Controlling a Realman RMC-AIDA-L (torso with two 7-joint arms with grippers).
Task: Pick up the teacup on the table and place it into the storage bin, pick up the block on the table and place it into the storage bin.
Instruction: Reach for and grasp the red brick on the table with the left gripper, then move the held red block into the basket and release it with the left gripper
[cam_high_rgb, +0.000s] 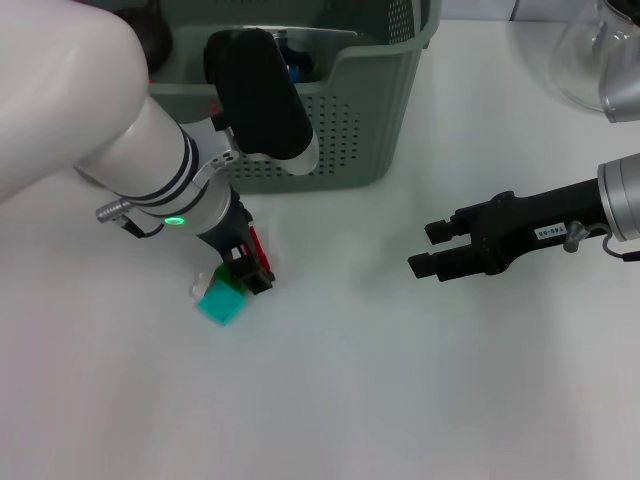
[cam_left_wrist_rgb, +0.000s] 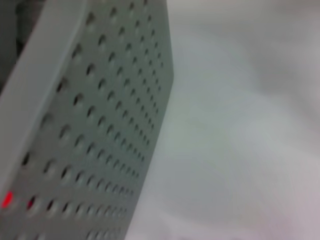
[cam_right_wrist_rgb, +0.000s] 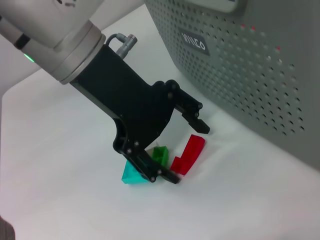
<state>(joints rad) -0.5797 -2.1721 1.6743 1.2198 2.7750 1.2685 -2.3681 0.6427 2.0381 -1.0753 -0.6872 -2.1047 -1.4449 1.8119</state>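
Several small blocks lie on the white table in front of the storage bin (cam_high_rgb: 350, 130): a red block (cam_right_wrist_rgb: 189, 155), a green block (cam_right_wrist_rgb: 160, 153) and a teal block (cam_right_wrist_rgb: 132, 174). My left gripper (cam_right_wrist_rgb: 182, 149) is down at the table, open, with its black fingers (cam_right_wrist_rgb: 196, 119) on either side of the red block. The head view shows the left gripper (cam_high_rgb: 256, 263) beside the teal block (cam_high_rgb: 220, 301) and a sliver of the red block (cam_high_rgb: 257, 243). The right gripper (cam_high_rgb: 428, 249) hovers open over the table to the right, holding nothing. The teacup is out of view.
The bin's perforated grey-green wall (cam_left_wrist_rgb: 100, 125) stands close behind the left wrist. The wall bears a logo label (cam_right_wrist_rgb: 193, 42). A clear glass vessel (cam_high_rgb: 590, 55) stands at the far right corner. My bulky left arm (cam_high_rgb: 90, 110) covers the near left side of the bin.
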